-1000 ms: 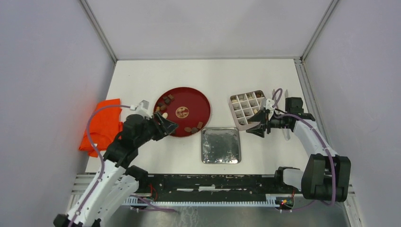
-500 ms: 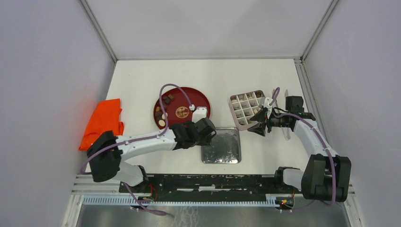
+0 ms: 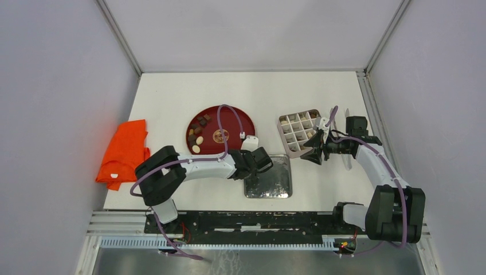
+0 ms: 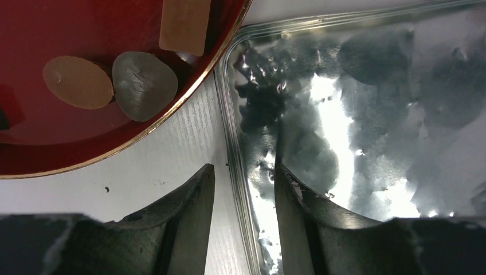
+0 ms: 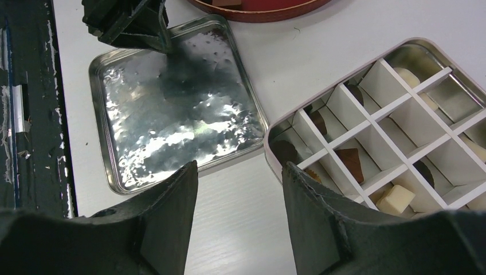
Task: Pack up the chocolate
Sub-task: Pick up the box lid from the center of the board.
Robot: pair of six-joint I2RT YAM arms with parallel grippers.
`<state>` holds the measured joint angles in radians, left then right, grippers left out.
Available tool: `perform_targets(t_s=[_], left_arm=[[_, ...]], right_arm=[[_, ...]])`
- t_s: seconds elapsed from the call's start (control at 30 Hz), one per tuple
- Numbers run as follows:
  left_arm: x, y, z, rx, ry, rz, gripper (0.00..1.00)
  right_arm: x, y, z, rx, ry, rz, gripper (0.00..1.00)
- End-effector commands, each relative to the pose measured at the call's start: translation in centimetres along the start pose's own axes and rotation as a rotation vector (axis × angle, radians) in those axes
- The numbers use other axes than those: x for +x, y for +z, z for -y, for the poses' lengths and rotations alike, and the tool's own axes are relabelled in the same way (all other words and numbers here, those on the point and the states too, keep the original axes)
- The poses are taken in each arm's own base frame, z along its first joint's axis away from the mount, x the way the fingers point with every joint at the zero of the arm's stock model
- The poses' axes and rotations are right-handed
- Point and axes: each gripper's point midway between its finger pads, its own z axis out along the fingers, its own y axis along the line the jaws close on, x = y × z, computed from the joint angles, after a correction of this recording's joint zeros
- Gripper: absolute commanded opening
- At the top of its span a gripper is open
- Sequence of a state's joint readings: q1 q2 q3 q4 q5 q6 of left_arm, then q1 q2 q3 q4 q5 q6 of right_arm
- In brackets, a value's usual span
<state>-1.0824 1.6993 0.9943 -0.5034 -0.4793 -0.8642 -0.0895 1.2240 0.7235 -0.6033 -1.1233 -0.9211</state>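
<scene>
Several chocolate pieces (image 3: pixel 196 135) lie on the left part of the round red plate (image 3: pixel 235 123); three show in the left wrist view (image 4: pixel 143 85) near the plate's rim. More pieces (image 5: pixel 349 163) sit in compartments of the pale grid box (image 3: pixel 298 133). My left gripper (image 3: pixel 254 173) is open, and its fingers (image 4: pixel 189 212) straddle the left rim of the silver tin lid (image 4: pixel 367 114) with nothing held. My right gripper (image 3: pixel 313 153) is open and empty over the bare table between lid and box, shown in its wrist view (image 5: pixel 239 172).
The silver lid (image 3: pixel 269 177) lies between plate and box near the front. An orange cloth (image 3: pixel 123 150) lies at the left edge. A black rail (image 3: pixel 252 220) runs along the near edge. Side walls close in the table.
My left arm has swung from the plate's left side across to the right and down to the lid's left rim. The right arm has barely moved.
</scene>
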Motion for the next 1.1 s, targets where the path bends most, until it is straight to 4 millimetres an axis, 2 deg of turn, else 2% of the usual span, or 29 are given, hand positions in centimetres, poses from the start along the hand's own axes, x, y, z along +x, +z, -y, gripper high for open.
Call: perform_targets(t_s=[0.0, 0.37, 0.5, 0.67, 1.07], left_arm=[[-1.3, 0.4, 0.8, -0.009, -0.012, 0.046, 0.47], [-0.1, 0.7, 0.1, -0.020, -0.029, 0.018, 0.21], [0.6, 0.9, 0.0, -0.018, -0.030, 0.000, 0.02], [0.4, 0.3, 0.1, -0.015, -0.029, -0.001, 0.02], [-2.5, -3.2, 0.5, 0.063, -0.070, 0.082, 0.02]], right_arm=[[-0.6, 0.0, 0.2, -0.002, -0.012, 0.010, 0.61], [-0.6, 0.0, 0.2, -0.006, -0.011, 0.008, 0.61], [-0.7, -0.1, -0.1, -0.019, -0.018, 0.009, 0.61], [-1.0, -0.2, -0.7, -0.056, -0.029, 0.014, 0.61], [-1.1, -0.3, -1.5, -0.099, -0.055, 0.013, 0.61]])
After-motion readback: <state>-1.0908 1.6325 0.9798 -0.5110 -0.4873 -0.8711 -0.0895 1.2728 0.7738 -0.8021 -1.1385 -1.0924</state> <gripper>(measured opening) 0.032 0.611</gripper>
